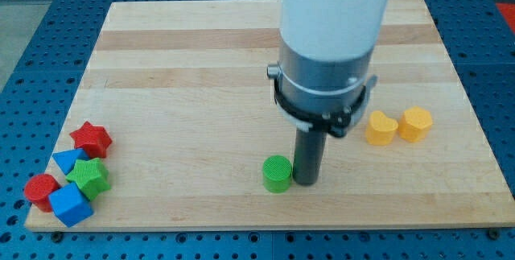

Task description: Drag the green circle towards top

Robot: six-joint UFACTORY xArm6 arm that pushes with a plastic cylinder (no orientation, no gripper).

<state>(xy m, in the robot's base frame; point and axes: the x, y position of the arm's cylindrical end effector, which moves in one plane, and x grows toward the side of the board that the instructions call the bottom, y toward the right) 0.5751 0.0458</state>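
green circle (pixel 277 173), touching my tip (pixel 306 182) rightward

No text, label, brand, number or sign can be read anywhere here: nothing is printed on the wooden board (pixel 201 91), on the coloured blocks lying on it, or on the white and grey arm (pixel 330 43) above it.

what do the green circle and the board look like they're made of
Green circle: likely painted wood or plastic; even matte colour, no grain showing. Board: pale wood, with lengthwise grain and plank stripes, smooth finish. My tip stands just at the circle's right.
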